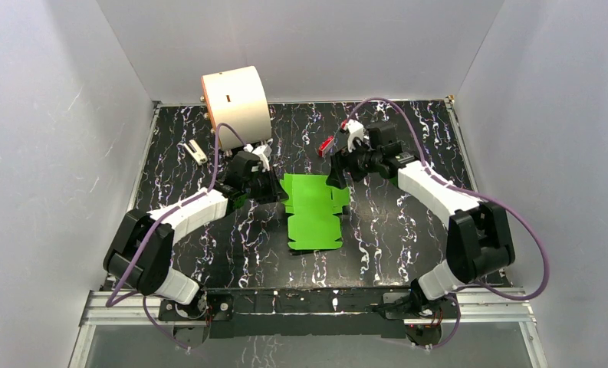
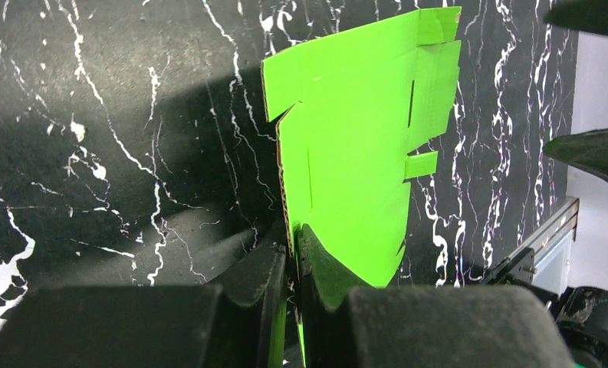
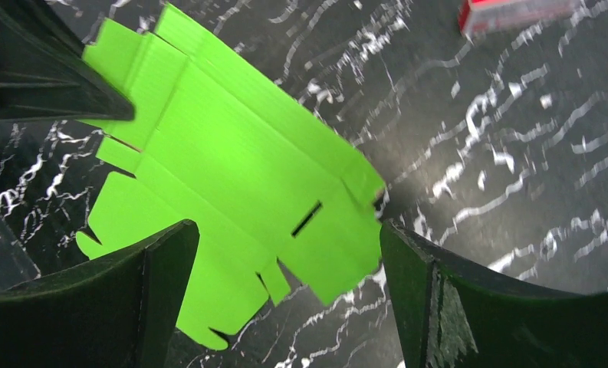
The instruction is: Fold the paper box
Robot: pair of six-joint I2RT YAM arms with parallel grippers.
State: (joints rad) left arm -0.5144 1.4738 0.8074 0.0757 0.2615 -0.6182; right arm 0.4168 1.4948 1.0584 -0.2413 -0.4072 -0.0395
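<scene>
1. Pinching one edge of the paper box, the left fingers are pressed together on the thin card, and the sheet stretches away from their tips.
2. The card is bright green and matte with a faint ribbing. It is creased in parallel lines and cut with narrow slots, small tabs and notched flaps. It is still an opened-out sheet, not a closed box.
3. The right fingers are dark, curved and spread wide, gripping nothing. The sheet lies beneath and between them.
4. The bench is glossy black with white marble-like veins.
5. The pinched strip of card is covered by the left fingers' own pads. In the right wrist view a dark shape at the upper left cuts off one corner of the sheet. Whether the right fingers touch the card cannot be told.
6. Only the top view shows the whole outline of the sheet, lying between the two sets of fingers. It also shows a large cream cylinder well beyond the left fingers.
7. A red block sits beyond the right fingers. The right wrist view crops it at the frame edge, and from above it is only a small red patch.
8. The slots and creases read clearly only in the wrist views.
</scene>
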